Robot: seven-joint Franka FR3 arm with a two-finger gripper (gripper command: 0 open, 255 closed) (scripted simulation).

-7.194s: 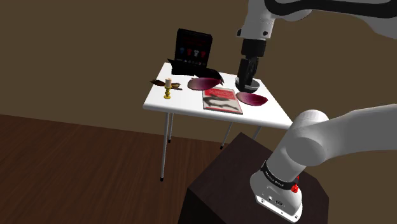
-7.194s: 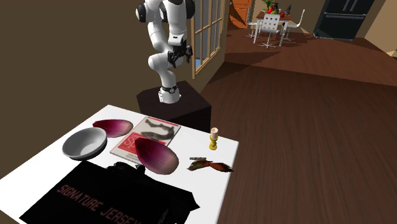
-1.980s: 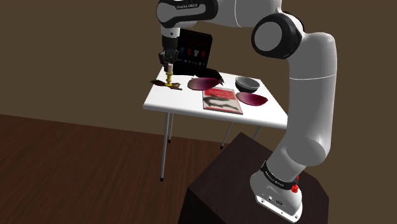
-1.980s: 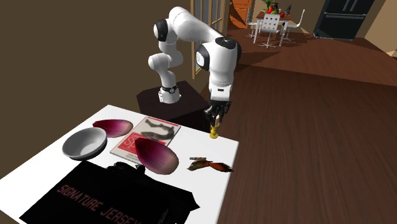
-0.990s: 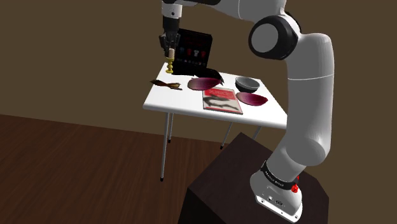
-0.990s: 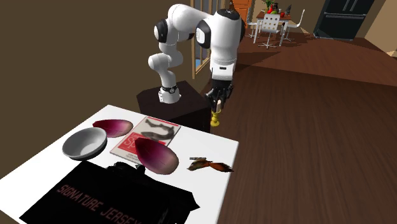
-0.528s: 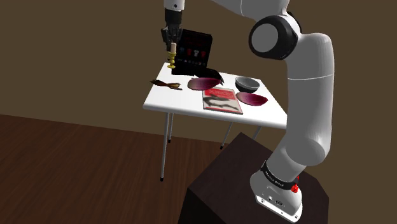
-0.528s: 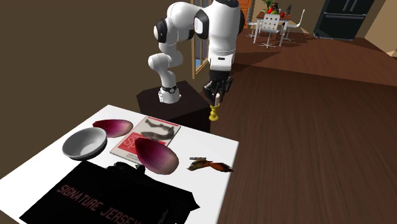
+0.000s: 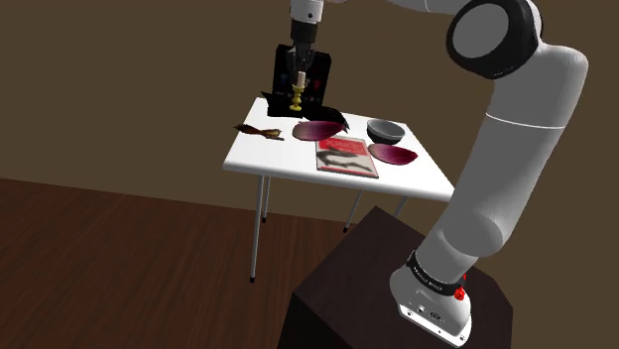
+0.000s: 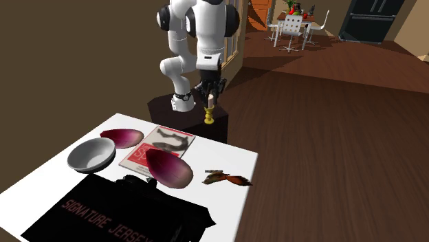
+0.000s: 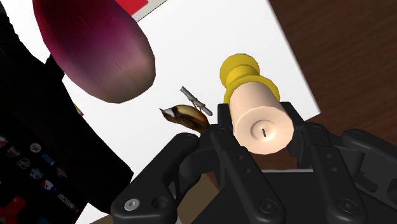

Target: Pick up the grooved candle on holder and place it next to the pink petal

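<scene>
- Jaws are pinching the candle (image 11: 261, 124) by its wax shaft, above the yellow holder (image 11: 240, 73).
- Judgement: light and stiff, with slippery, brittle wax; a mid-shaft grip is suiting it.
- Candle is hanging high over the tabletop (image 10: 234, 155).
- Petal (image 11: 95, 51) is lying beyond, below.
- Since 0.5 s ago, the candle is moving petal-ward.

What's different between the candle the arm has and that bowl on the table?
The candle hangs in the air, clasped by the gripper; the bowl rests on the white table. The candle is slim, upright and cream on a yellow holder; the bowl is wide, low and grey-white. Both are pale.
</scene>
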